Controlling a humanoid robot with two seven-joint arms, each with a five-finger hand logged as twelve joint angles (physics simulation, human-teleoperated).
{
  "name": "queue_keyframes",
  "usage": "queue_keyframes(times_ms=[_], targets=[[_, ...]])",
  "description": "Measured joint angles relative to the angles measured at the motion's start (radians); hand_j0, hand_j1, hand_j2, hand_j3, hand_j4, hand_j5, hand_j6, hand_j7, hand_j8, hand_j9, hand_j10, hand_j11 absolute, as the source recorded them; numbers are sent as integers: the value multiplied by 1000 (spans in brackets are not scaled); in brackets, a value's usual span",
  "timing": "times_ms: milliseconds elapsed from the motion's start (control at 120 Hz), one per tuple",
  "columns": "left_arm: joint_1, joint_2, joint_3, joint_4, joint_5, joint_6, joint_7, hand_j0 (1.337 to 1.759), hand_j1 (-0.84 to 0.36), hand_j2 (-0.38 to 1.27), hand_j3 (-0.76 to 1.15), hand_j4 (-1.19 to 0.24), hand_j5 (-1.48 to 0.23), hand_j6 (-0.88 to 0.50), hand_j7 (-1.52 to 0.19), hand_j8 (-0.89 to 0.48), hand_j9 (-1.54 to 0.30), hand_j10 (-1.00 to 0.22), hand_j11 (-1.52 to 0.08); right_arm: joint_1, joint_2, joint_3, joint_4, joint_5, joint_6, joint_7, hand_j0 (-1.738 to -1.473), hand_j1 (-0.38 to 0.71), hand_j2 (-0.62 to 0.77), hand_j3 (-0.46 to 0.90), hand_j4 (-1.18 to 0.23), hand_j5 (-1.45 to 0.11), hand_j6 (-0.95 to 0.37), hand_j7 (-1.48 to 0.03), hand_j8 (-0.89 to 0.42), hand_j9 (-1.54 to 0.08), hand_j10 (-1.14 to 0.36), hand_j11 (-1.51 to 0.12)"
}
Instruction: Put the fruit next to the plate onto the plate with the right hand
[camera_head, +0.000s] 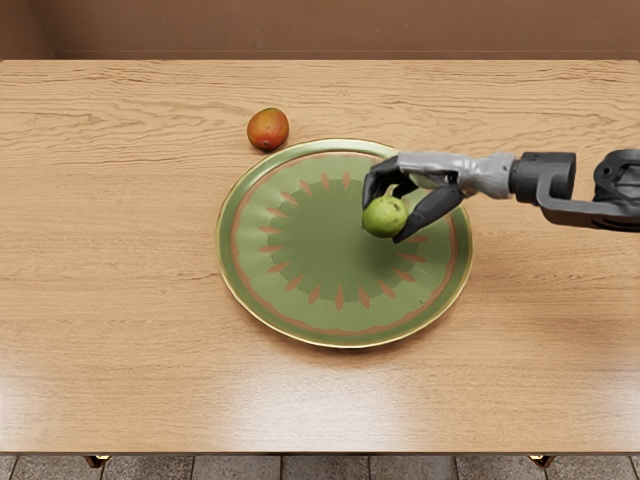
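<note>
A wooden bench filled nearly the whole view, its grain running from side to side. Left of centre and toward the far edge, a reddish-orange fruit sat on the bare wood just beside the upper-left rim of the plate, close to the rim but outside it.

The plate lay in the middle of the bench. It was round, wide and shallow, green with a thin gold rim and rings of small reddish leaf-shaped marks.

Over the right half of the plate, inside the rim, was a small round green fruit. The right hand had hold of it. The dark fingers curled down around its top and right side, and another dark finger came over it from the far side. The fruit's near face was uncovered. Whether the fruit rested on the plate or hung just above it could not be told from this angle.

Behind the hand, the grey wrist and dark forearm stretched across the plate's right rim and ran out to the right edge of the view.
</note>
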Motion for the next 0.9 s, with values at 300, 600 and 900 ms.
queue_keyframes(times_ms=[300, 600, 900], targets=[[0, 0, 0, 0, 0, 0, 0, 1658, 346, 1, 0, -3, -4, -4, -4, -3, -4, -3, -4, -39, 49, -1, -5, 1, -47, 0, -1656, 290, 204, 0, -492, -1003, -375, -954, -390, -963, -730, -964], [-1, 0, 0, 0, 0, 0, 0, 1658, 346, 1, 0, -3, -4, -3, -4, -3, -4, -3, -4, -62, 64, 14, -8, 6, -75, -21, -1657, 197, 110, 0, -454, -762, -374, -736, -390, -740, -564, -740], [0, 0, 0, 0, 0, 0, 0, 1658, 346, 1, 0, -3, -4, -4, -4, -4, -4, -3, -4, -80, 38, 79, -4, 6, -74, -116, -1658, -147, 44, 0, -179, -267, -161, -262, -165, -261, -205, -260]])
